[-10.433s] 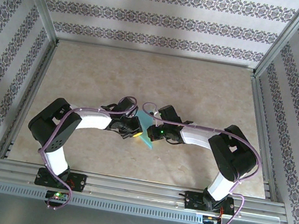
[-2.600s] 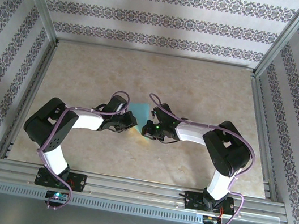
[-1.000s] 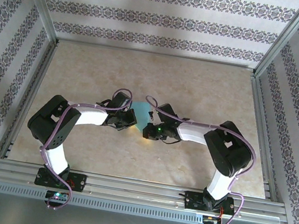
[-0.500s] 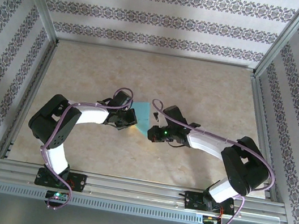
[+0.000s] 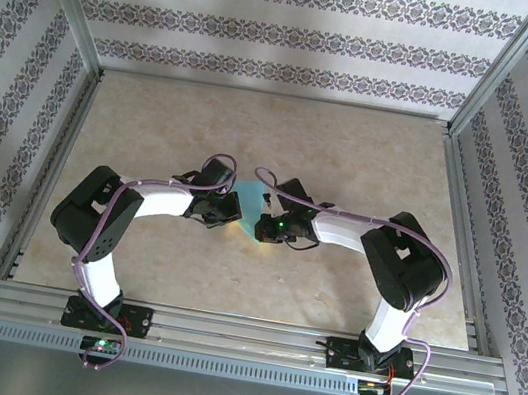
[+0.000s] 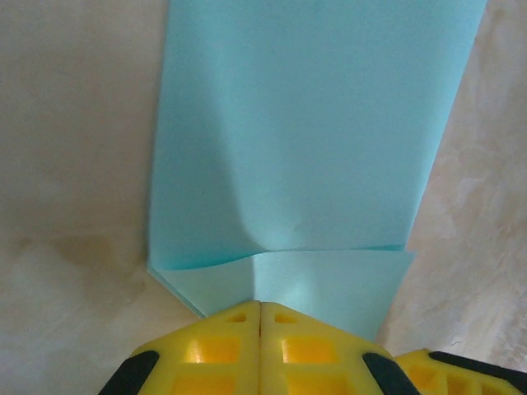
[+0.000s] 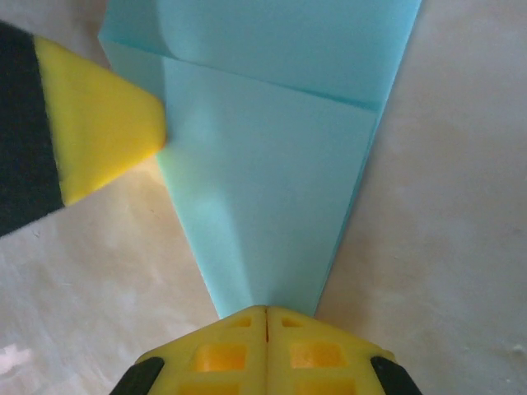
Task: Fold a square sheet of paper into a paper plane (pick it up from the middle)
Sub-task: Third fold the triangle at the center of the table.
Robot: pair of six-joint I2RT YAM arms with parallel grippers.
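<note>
- Found paper plane [image 7: 272, 189] flat on tabletop [image 5: 351, 161], long axis narrowing toward right gripper [image 7: 265, 309].
- Saw its jaws pressed together at plane's narrow tip.
- Saw left gripper [image 6: 260, 305] jaws pressed together at plane's edge.

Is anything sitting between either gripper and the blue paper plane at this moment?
Nothing visible. The left gripper and the right gripper are both shut, with their tips right against the paper plane from opposite sides.

Light-blue paper plane [image 5: 251, 198], folded flat in layers, lies on the surface [image 5: 361, 163] at centre frame, top view. Right wrist view: it tapers to a narrow end at bottom centre, with a crease across the upper part.
</note>
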